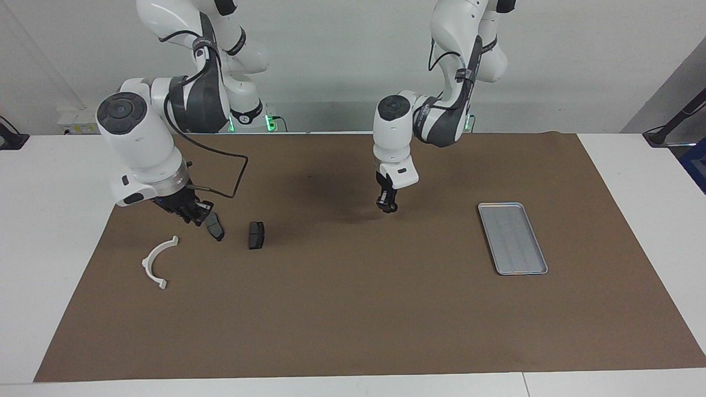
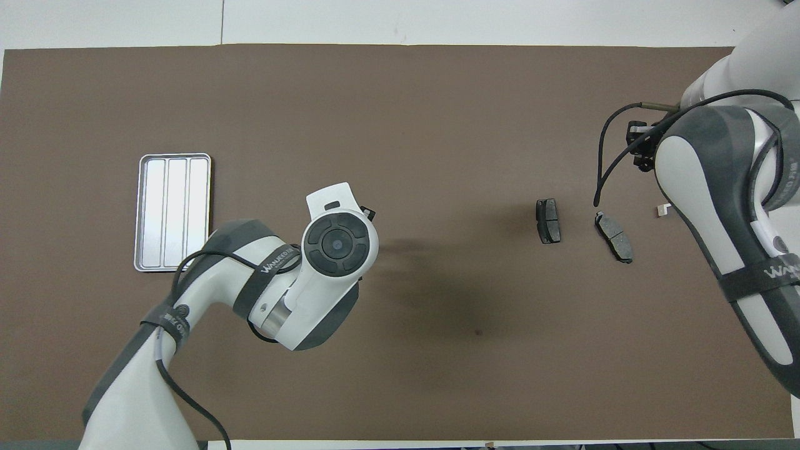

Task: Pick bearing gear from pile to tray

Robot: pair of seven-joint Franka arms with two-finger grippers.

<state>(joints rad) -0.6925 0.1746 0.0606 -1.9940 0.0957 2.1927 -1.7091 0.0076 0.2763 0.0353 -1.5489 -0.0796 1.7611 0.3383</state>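
The pile lies toward the right arm's end of the mat: a white curved arc [image 1: 157, 259] and two dark brake pads [image 1: 256, 235] [image 1: 215, 227], the pads also seen from overhead [image 2: 548, 220] [image 2: 614, 236]. My right gripper [image 1: 199, 215] is shut, high above the table, clear of the pads. My left gripper [image 1: 388, 206] hangs over the mat's middle, shut on a small black round piece, the bearing gear [image 1: 388, 208]. In the overhead view its own wrist hides it. The silver tray [image 1: 513, 240] [image 2: 173, 212] lies empty toward the left arm's end.
A brown mat [image 1: 353, 320] covers most of the white table. A black cable [image 1: 237, 176] loops from the right wrist above the mat. The right arm hides most of the arc from overhead, leaving a white tip [image 2: 662, 210].
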